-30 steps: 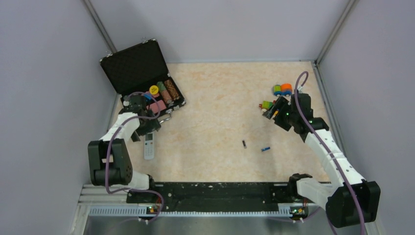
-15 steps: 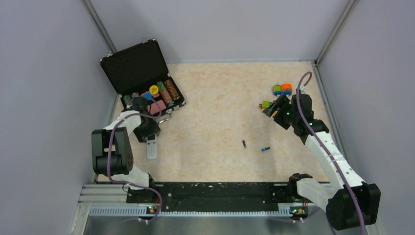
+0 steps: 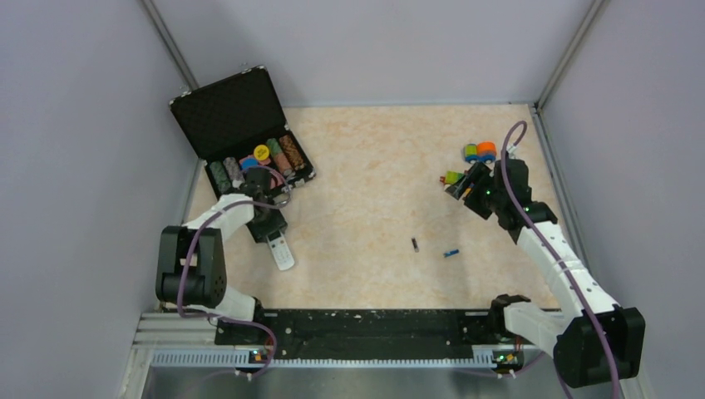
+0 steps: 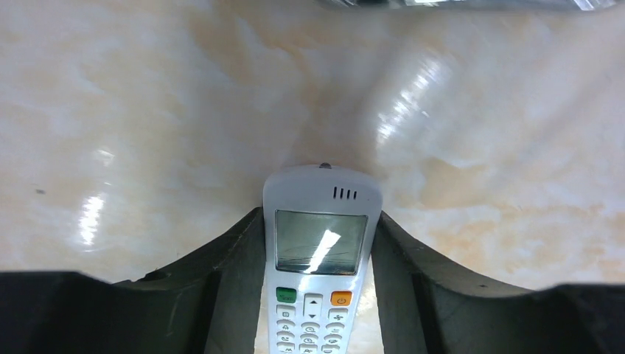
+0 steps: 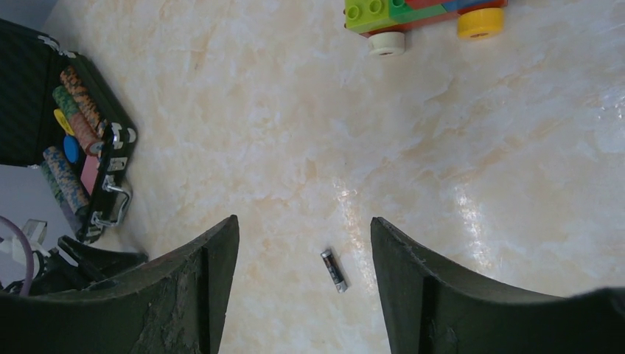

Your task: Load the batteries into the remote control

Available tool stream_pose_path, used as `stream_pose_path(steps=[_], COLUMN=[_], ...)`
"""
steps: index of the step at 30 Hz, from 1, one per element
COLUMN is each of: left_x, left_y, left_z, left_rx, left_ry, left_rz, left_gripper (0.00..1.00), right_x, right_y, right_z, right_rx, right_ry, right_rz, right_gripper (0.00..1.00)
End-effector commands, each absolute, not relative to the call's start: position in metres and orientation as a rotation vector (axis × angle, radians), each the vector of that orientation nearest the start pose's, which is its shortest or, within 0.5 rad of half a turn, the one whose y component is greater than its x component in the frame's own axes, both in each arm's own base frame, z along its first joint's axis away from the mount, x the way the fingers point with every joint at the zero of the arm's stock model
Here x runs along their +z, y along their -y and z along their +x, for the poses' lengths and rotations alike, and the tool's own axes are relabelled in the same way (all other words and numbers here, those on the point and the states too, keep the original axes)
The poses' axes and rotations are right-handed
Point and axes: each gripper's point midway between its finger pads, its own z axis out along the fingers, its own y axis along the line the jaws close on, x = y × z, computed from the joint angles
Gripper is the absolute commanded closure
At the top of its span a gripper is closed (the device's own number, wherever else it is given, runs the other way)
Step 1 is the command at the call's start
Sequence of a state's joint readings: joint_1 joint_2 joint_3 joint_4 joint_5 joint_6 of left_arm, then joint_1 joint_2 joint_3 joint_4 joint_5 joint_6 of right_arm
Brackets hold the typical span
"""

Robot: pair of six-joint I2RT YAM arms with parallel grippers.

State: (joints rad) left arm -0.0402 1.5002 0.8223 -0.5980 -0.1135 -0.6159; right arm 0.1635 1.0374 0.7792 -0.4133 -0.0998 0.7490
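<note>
At bench (image 3: 374, 158) left, the left gripper (image 4: 318, 247) clamps the remote control (image 4: 321, 243) by its sides; the right gripper (image 5: 304, 247) is open, empty.

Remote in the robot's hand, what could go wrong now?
The left hand pinches the remote by its sides, so it might slip or twist. Its buttons face up, so the battery slot is probably underneath and needs a flip. The dark battery and blue battery are tiny and loose; a nudge could roll them away.

White remote control (image 3: 283, 252) askew at the left fingers (image 3: 268, 232); black battery (image 3: 415, 243) and blue battery (image 3: 451, 253) well away.
</note>
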Motion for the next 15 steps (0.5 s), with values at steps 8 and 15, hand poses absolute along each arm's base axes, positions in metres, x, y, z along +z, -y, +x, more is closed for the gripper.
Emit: stream_pose_path(steps=[8,15], left_x=[0.020,0.012], left_y=[0.061,0.068], left_z=[0.273,0.251], left_rx=[-0.001,0.114], left_ry=[-2.715,-2.811], left_rz=[-0.687,-0.521], left_gripper=[0.17,0.01], right_x=[0.148,0.142], right_y=[-0.090,-0.088], right_z=[0.292,0.287], right_rx=[0.515,0.506], right_ry=[-2.278,-2.294], right_rz=[0.571,0.608], right_gripper=[0.36,0.38])
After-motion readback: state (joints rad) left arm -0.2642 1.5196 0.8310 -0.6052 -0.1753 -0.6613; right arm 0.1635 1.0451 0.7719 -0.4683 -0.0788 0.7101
